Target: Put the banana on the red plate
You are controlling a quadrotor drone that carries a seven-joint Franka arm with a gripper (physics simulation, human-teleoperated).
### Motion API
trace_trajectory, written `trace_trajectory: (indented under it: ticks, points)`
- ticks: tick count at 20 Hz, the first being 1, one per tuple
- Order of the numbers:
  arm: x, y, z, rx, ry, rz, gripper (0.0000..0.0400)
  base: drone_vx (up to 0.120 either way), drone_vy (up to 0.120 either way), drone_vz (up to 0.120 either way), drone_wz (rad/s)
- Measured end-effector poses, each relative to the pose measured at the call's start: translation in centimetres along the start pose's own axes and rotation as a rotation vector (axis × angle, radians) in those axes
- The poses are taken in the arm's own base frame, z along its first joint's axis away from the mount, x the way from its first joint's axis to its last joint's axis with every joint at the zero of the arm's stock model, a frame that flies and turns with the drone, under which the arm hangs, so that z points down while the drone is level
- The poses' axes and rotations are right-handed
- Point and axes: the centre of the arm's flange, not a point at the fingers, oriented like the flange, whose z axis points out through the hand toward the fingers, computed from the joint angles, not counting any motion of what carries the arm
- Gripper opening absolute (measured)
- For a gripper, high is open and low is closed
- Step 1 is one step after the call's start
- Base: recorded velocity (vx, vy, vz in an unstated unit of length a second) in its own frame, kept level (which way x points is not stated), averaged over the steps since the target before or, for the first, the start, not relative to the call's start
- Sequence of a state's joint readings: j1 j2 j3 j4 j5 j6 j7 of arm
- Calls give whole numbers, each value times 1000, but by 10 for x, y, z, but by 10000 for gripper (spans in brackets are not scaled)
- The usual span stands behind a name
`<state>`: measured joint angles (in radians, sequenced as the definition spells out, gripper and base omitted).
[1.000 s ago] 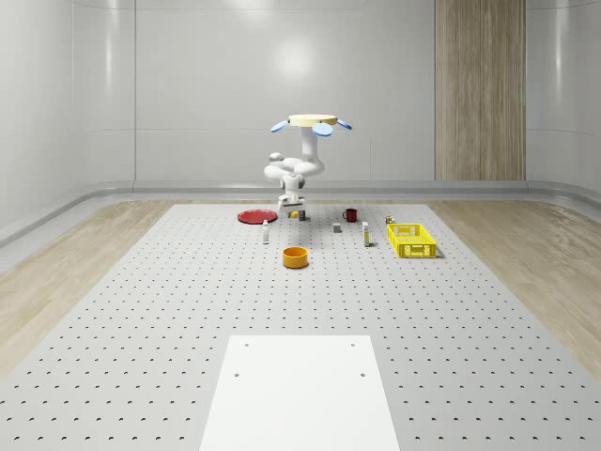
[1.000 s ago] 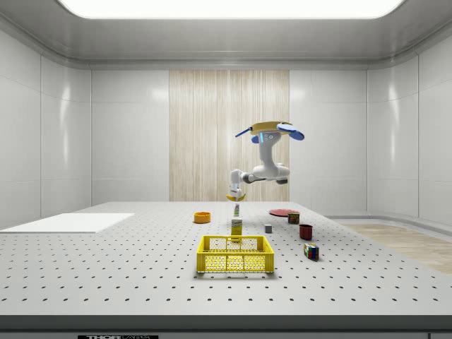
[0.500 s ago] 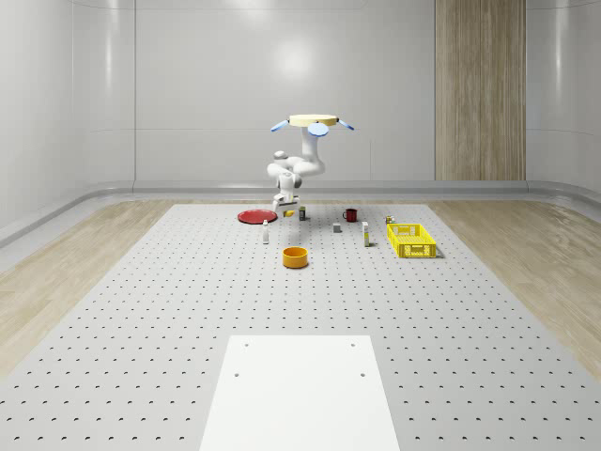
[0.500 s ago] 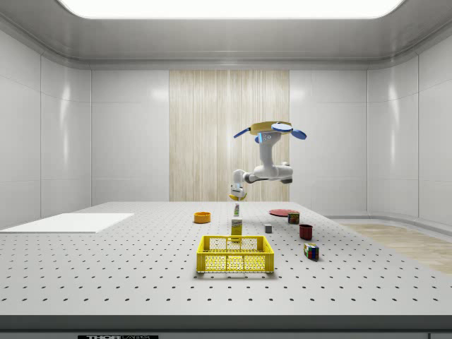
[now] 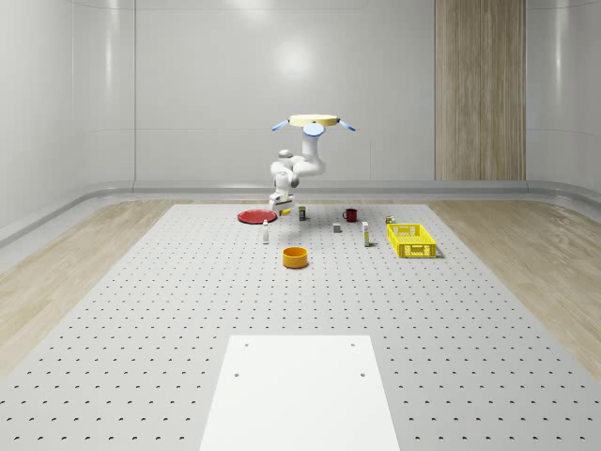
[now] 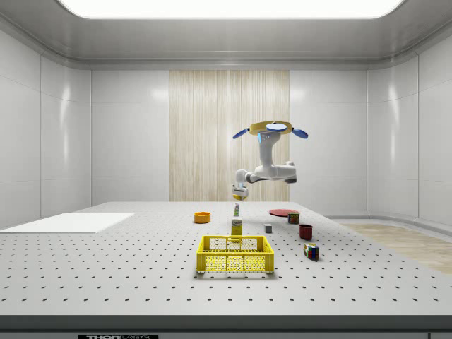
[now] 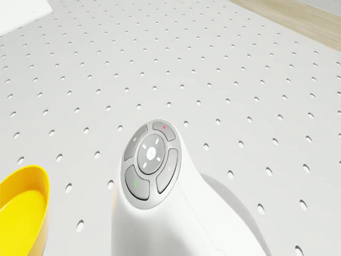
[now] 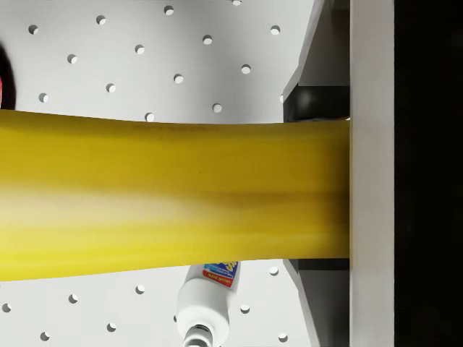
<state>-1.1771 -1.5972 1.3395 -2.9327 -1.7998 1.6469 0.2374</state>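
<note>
Wrist view: the gripper (image 8: 340,188) grasps the banana (image 8: 166,199), jaws clenched on it above the perforated table (image 8: 108,58). In the whole-scene view the drone (image 5: 313,121) hovers at the red plate's (image 5: 255,216) two o'clock.

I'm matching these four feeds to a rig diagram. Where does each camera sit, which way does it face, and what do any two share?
Whole-scene view: high at the white mat's end, facing the hovering drone beside the flat red plate.
Side view: low at the table's side; drone, arm, yellow slatted crate.
Drone view: on the body, looking down at the arm's white button-topped link and perforated table.
Wrist view: along the fingers, shut on the long yellow banana.
Both off-robot views share the round orange bowl.
</note>
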Motion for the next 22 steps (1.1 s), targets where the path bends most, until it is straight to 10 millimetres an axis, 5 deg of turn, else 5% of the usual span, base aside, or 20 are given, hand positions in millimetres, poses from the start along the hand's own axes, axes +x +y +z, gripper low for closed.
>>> trace_trajectory:
  ticks: [22]
  points:
    - [0, 0, 0, 4, 2, -657, 190, 0, 0, 0, -300]
